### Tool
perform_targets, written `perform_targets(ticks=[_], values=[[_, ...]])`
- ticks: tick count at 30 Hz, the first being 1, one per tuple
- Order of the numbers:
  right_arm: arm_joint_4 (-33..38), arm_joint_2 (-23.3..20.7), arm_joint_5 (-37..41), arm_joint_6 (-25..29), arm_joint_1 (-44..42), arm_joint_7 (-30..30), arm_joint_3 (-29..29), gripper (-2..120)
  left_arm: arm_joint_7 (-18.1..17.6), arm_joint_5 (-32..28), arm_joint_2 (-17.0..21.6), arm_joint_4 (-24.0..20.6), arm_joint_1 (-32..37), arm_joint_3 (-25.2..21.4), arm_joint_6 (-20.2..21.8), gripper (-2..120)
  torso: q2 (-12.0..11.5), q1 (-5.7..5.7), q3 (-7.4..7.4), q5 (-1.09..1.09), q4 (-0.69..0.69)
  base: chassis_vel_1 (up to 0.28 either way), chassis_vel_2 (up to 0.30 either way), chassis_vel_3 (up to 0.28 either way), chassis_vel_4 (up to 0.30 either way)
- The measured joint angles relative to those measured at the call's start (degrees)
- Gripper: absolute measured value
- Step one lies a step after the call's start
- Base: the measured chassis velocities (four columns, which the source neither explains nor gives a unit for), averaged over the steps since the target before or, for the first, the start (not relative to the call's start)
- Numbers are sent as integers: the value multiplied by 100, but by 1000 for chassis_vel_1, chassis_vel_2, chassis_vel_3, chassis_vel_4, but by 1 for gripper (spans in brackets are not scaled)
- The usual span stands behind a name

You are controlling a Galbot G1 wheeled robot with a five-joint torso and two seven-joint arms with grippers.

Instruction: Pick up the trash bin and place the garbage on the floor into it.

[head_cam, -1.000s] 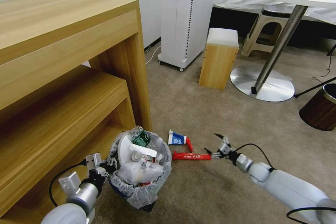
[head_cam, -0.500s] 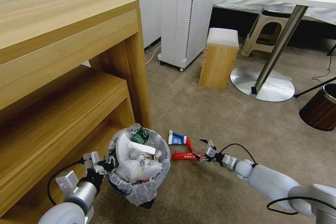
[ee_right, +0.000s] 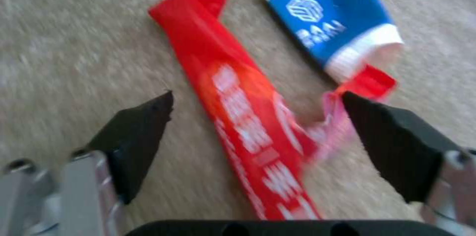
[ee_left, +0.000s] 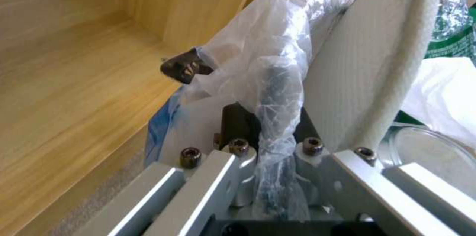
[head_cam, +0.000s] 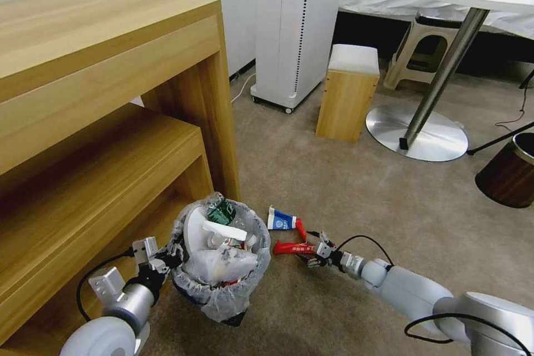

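Advanced, right end effector now straddles red bar wrapper.

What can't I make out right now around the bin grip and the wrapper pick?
- Trash bin wall, head view: wrapped in the crinkled liner, and the left gripper sits against the rim.
- Left gripper's inner finger, left wrist view: covered by the liner and a white slipper.
- Red bar wrapper print, right wrist view: blurred, unreadable.
- Right gripper: whether it touches the beige carpet is unclear.
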Motion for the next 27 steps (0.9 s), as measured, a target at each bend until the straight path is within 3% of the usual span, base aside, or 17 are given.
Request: perform_targets(ticks=[3,9,22,24,27], values=[[-122,157,-22,-6,-35,-5,76,71,4,11,-8,-34,88,-33,-35,3,0,0,0,0,1,0,0,0,0],[-126,160,-84,9,-51,-36,163,52,13,24,-19,-35,114,-61,-62,3,0,0,0,-1,0,0,0,0,0],[118,-215,-158,172,-192,-193,438,3,12,58,-69,29,90,-28,-79,3,0,0,0,1,1,0,0,0,0],[158,-246,-151,177,-205,-193,458,1,12,59,-69,33,90,-29,-79,3,0,0,0,1,1,0,0,0,0],[856,-691,137,211,-336,-157,591,0,4,68,-72,142,34,-21,-80,3,0,0,0,0,-2,0,0,0,0]])
